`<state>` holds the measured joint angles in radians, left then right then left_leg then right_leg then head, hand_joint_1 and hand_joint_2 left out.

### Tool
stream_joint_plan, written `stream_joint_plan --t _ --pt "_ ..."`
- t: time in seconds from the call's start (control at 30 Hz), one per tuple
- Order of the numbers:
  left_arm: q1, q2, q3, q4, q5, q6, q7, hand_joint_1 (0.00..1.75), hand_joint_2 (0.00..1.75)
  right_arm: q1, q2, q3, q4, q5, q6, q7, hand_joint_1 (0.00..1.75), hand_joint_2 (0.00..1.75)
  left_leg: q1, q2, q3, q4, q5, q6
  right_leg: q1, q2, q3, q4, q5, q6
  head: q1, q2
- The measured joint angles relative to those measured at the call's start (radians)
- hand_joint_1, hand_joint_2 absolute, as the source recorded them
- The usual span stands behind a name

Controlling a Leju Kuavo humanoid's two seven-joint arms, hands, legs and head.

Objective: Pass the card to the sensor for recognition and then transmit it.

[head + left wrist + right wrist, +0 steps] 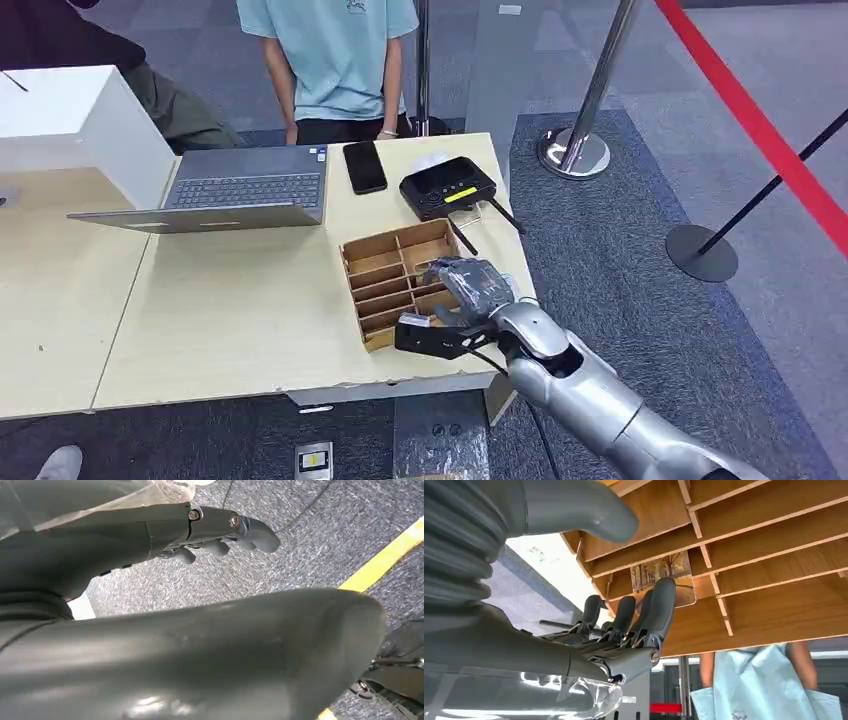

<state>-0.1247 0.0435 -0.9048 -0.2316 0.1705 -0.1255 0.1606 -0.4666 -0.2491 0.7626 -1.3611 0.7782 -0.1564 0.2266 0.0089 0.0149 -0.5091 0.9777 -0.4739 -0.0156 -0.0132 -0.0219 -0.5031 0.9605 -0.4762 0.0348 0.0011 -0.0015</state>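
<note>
1. The card (663, 576), printed with an autumn tree scene, stands in a slot of the wooden divider box (385, 283), on the box's side nearest the table's right edge.
2. The right hand (465, 300) hangs over that side of the box, fingers (659, 611) spread and reaching at the card; it grips nothing.
3. At 12 o'clock from the box sits the black sensor (452, 186); a phone (364, 166) and an open laptop (230, 190) lie around 11 and 10 o'clock.
4. A person in a light blue shirt (340, 55) stands behind the table (230, 320).
5. The left hand (210, 535) hangs over grey carpet, fingers loosely apart, empty.
</note>
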Motion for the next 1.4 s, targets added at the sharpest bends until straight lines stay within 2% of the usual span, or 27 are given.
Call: stream_joint_plan --t 0.07,0.43,0.47,0.5,0.6,0.77,0.87,0.9,0.97,1.07,1.1,1.13,1.33,1.4 --pt "0.000 0.000 -0.003 0.000 0.000 0.000 0.000 0.00 0.00 0.000 0.000 0.000 0.000 -0.002 0.000 0.000 0.77 1.75 0.000 0.000 0.000 0.000 0.000 0.000 0.000 0.000 0.000 0.000 0.000 0.000 0.000 0.000" --pt "0.000 0.000 -0.014 0.000 -0.001 0.000 -0.001 0.00 0.00 -0.015 -0.001 -0.010 -0.018 -0.011 -0.009 0.011 0.82 1.75 0.000 0.000 0.000 0.000 0.000 0.000 0.000 0.000 0.000 0.000 0.000 0.000 0.000 0.000" --pt "0.000 0.000 -0.016 0.000 -0.001 0.000 -0.001 0.00 0.00 -0.018 -0.002 -0.010 -0.021 -0.012 -0.008 0.013 0.87 1.75 0.000 0.000 0.000 0.000 0.000 0.000 0.000 0.000 0.000 0.000 0.000 0.000 0.000 0.000" --pt "0.000 0.000 -0.019 0.000 0.000 0.000 -0.001 0.00 0.00 -0.021 -0.002 -0.011 -0.024 -0.012 -0.008 0.015 0.82 1.75 0.000 0.000 0.000 0.000 0.000 0.000 0.000 0.000 0.000 0.000 0.000 0.000 0.000 0.000" --pt "0.000 0.000 -0.020 0.000 0.000 0.000 -0.002 0.00 0.00 -0.030 -0.003 -0.014 -0.037 -0.012 -0.005 0.023 0.87 1.75 0.000 0.000 0.000 0.000 0.000 0.000 0.000 0.000 0.000 0.000 0.000 0.000 0.000 0.000" --pt "0.000 0.000 -0.021 0.000 0.001 0.000 -0.004 0.00 0.00 -0.040 -0.003 -0.016 -0.042 -0.015 0.001 0.024 0.86 1.75 0.000 0.000 0.000 0.000 0.000 0.000 0.000 0.000 0.000 0.000 0.000 0.000 0.000 0.000" --pt "0.000 0.000 -0.021 0.000 0.003 0.000 -0.004 0.00 0.00 -0.041 0.000 -0.016 -0.041 -0.023 0.000 0.024 0.79 1.75 0.000 0.000 0.000 0.000 0.000 0.000 0.000 0.000 0.000 0.000 0.000 0.000 0.000 0.000" --pt "0.000 0.000 -0.021 0.000 0.003 0.000 -0.003 0.00 0.00 -0.041 0.003 -0.016 -0.040 -0.023 0.000 0.023 0.68 1.75 0.000 0.000 0.000 0.000 0.000 0.000 0.000 0.000 0.000 0.000 0.000 0.000 0.000 0.000" --pt "0.000 -0.002 -0.022 0.000 0.003 0.000 -0.002 0.00 0.00 -0.042 0.006 -0.014 -0.037 -0.024 0.000 0.021 0.65 1.75 0.000 0.000 0.000 0.000 0.000 0.000 0.000 0.000 0.000 0.000 0.000 0.000 0.000 0.000" --pt "0.000 -0.002 -0.023 0.000 0.003 0.000 0.000 0.00 0.00 -0.045 0.015 -0.010 -0.026 -0.030 -0.008 0.007 0.68 1.75 0.000 0.000 0.000 0.000 0.000 0.000 0.000 0.000 0.000 0.000 0.000 0.000 0.000 0.000" --pt "-0.001 -0.002 -0.023 0.000 0.003 0.000 0.000 0.00 0.00 -0.046 0.019 -0.009 -0.022 -0.031 -0.012 0.002 0.82 1.75 0.000 0.000 0.000 0.000 0.000 0.000 0.000 0.000 0.000 0.000 0.000 0.000 0.000 0.000" --pt "-0.001 -0.003 -0.024 0.000 0.003 0.000 0.000 0.00 0.00 -0.046 0.022 -0.009 -0.017 -0.034 -0.016 0.000 0.84 1.75 0.000 0.000 0.000 0.000 0.000 0.000 0.000 0.000 0.000 0.000 0.000 0.000 0.000 0.000" --pt "-0.001 -0.003 -0.029 0.000 0.001 0.000 0.000 0.00 0.00 -0.048 0.043 -0.006 0.018 -0.042 -0.031 -0.016 0.75 1.75 0.000 0.000 0.000 0.000 0.000 0.000 0.000 0.000 0.000 0.000 0.000 0.000 0.000 0.000" --pt "-0.001 -0.003 -0.029 0.000 0.002 0.000 -0.002 0.00 0.00 -0.048 0.048 -0.005 0.027 -0.042 -0.035 -0.016 0.80 1.75 0.000 0.000 0.000 0.000 0.000 0.000 0.000 0.000 0.000 0.000 0.000 0.000 0.000 0.000"
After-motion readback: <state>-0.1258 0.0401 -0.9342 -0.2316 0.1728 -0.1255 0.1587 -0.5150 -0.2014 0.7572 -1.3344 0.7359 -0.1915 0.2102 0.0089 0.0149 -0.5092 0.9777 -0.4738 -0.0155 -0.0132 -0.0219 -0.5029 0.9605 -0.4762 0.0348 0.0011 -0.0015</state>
